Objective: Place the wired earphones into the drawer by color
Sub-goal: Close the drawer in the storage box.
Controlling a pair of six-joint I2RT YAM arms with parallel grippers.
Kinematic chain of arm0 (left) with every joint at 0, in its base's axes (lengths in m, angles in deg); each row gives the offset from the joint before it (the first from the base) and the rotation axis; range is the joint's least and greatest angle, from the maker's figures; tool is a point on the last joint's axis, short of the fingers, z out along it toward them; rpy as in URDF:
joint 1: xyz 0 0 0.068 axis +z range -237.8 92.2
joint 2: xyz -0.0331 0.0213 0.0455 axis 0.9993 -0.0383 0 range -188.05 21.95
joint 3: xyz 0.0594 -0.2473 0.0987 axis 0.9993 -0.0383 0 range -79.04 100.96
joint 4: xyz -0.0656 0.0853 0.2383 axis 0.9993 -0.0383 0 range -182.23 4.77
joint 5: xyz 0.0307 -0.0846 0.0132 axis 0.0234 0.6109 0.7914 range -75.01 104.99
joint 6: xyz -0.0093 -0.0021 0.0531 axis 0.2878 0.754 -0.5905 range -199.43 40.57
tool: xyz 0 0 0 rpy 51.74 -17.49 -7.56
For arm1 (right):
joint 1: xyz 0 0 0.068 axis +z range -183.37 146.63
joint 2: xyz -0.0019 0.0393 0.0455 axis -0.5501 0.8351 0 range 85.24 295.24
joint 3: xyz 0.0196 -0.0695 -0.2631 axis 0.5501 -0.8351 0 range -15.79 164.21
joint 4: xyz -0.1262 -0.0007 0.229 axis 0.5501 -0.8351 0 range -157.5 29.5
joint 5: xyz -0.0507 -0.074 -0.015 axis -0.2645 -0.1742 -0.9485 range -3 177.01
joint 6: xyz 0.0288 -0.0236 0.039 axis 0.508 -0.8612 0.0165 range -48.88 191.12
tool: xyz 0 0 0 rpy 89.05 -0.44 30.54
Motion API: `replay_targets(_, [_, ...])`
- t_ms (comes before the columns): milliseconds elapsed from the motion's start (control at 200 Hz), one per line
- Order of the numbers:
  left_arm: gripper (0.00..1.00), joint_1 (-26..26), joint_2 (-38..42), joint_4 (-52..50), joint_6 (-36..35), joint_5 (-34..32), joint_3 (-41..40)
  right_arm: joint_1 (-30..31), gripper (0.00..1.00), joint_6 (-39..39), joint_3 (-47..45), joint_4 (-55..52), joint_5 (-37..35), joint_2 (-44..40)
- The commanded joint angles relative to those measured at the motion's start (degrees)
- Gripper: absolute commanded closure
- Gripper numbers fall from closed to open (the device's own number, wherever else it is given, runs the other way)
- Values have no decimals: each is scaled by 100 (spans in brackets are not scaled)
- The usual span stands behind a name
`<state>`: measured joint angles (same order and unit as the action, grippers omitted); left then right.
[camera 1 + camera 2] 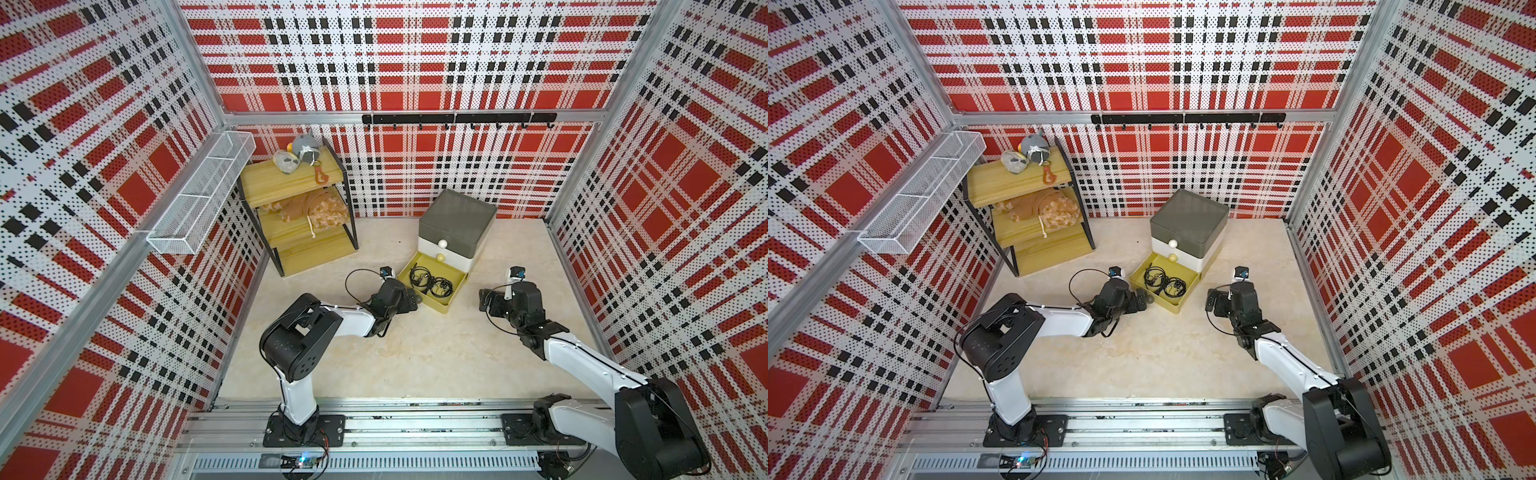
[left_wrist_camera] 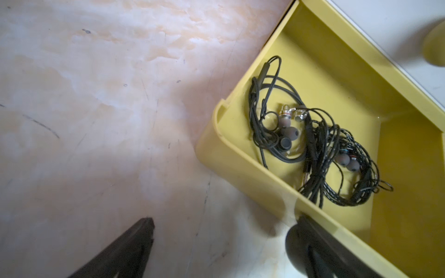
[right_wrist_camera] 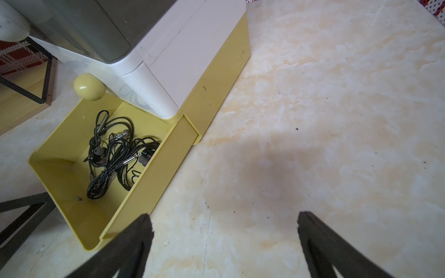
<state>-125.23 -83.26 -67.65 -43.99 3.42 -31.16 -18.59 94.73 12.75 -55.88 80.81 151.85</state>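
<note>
The drawer (image 1: 457, 224) (image 1: 1187, 220) is a small cabinet with a dark grey top, a white middle and a mustard yellow bottom tray (image 1: 432, 305) that is pulled out. Black wired earphones (image 1: 430, 282) (image 1: 1163, 282) (image 2: 313, 144) (image 3: 115, 156) lie tangled inside that yellow tray (image 2: 240, 163) (image 3: 163, 168). My left gripper (image 1: 415, 299) (image 1: 1146, 299) (image 2: 224, 223) is open and empty at the tray's front left corner, one finger close to its outer wall. To the tray's right, my right gripper (image 1: 484, 301) (image 1: 1212, 300) (image 3: 224, 217) hangs open and empty over bare tabletop.
A yellow wooden shelf rack (image 1: 299, 208) with plush toys stands at the back left. A white wire basket (image 1: 199, 195) hangs on the left wall, and a black hook rail (image 1: 457, 118) runs along the back wall. The grey and white drawers are shut.
</note>
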Motion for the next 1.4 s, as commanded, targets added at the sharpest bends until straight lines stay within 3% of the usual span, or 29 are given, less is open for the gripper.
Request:
replay_targets(0, [1,12,-129,-1,-98,49,256,-37,0,-41,11,66,0,-40])
replay_targets(1398, [1,198,-1490,-108,11,510,2148,-55,0,-27,47,-128,-51,-293])
